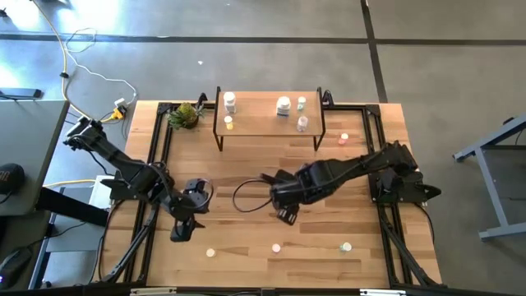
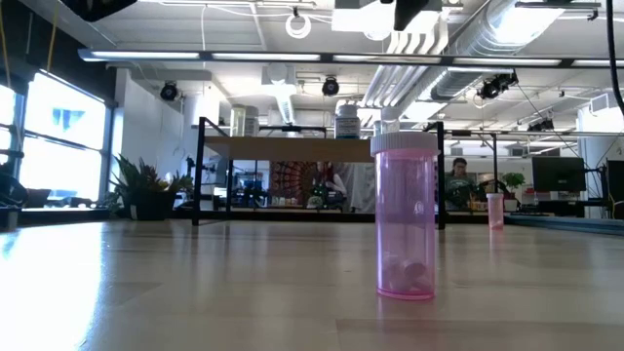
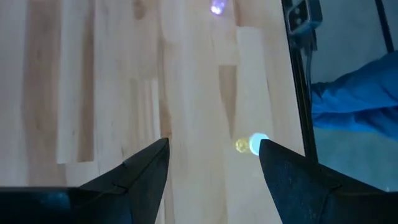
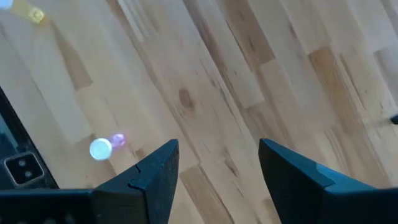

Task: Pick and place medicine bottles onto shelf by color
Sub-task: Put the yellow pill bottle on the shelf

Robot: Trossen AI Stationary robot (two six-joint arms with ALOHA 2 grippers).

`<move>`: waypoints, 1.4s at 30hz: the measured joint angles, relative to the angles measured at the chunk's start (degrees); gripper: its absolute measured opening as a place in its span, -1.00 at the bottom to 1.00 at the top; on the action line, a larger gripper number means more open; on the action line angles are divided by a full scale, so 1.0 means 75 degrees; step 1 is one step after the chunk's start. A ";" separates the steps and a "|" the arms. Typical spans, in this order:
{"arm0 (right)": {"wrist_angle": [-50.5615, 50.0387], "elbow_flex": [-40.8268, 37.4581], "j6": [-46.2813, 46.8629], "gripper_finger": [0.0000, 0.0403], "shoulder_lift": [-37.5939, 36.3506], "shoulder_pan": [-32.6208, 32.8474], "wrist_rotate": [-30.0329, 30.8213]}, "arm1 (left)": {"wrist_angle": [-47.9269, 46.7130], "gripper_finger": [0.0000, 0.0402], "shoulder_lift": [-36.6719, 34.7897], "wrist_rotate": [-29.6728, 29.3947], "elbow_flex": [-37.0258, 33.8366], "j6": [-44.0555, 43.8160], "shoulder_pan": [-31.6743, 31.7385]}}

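The shelf (image 1: 267, 123) stands on its black legs at the far middle of the table, and several bottles rest on its board: two white (image 1: 230, 102) (image 1: 283, 105), a yellow (image 1: 228, 122), a green (image 1: 302, 103) and a pale one (image 1: 302, 123). Near the table's front edge a yellow bottle (image 1: 210, 252), a pink bottle (image 1: 276, 247) and a green bottle (image 1: 346, 246) stand upright. A red-orange bottle (image 1: 343, 138) stands to the right of the shelf. My left gripper (image 1: 185, 226) hovers open above the yellow bottle (image 3: 249, 144). My right gripper (image 1: 288, 215) hovers open, and the pink bottle (image 4: 102, 148) lies off to its side.
A green leafy plant (image 1: 186, 115) sits at the table's far left corner. Black frame rails (image 1: 156, 156) run along the left and right sides. In the low view the pink bottle (image 2: 405, 219) stands close in front, with the shelf (image 2: 322, 148) behind it. Bare wood (image 1: 246, 164) lies between the shelf and the arms.
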 joint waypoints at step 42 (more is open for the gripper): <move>0.0871 0.0069 -0.0089 0.06 -0.0880 -0.1232 0.1001 | 0.1777 0.20 0.3519 -0.0510 0.0003 -0.0536 -0.1854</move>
